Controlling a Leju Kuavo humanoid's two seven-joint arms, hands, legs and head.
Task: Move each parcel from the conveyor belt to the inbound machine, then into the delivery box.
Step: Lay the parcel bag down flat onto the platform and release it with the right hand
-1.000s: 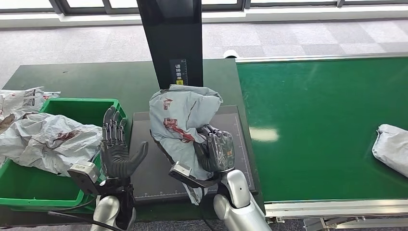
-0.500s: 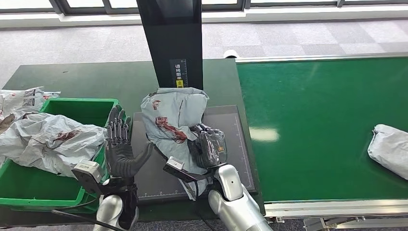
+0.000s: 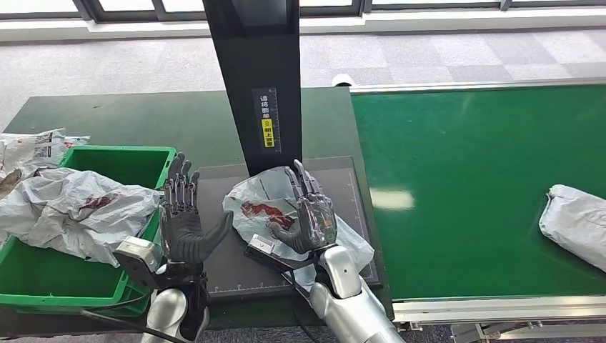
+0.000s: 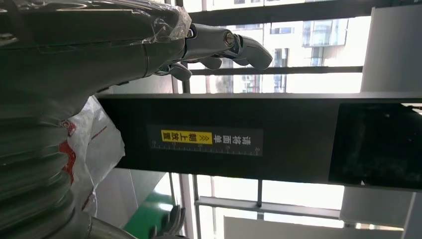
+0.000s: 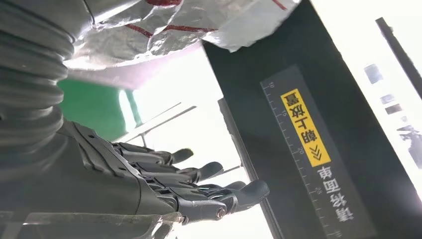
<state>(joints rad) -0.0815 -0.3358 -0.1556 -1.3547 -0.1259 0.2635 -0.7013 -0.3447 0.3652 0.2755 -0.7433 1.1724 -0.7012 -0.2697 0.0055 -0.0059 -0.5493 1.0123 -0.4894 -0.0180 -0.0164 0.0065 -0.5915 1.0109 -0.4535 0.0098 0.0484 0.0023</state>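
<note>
My right hand (image 3: 309, 214) has its fingers (image 3: 300, 182) spread, holding nothing, above the parcel (image 3: 261, 211) lying crumpled on the inbound machine (image 3: 357, 193). My left hand (image 3: 184, 218) waits open beside the machine. Scanning seems underway; next I'd regrip the grey, red-printed bag for the delivery box (image 3: 114, 158), left of the machine.
</note>
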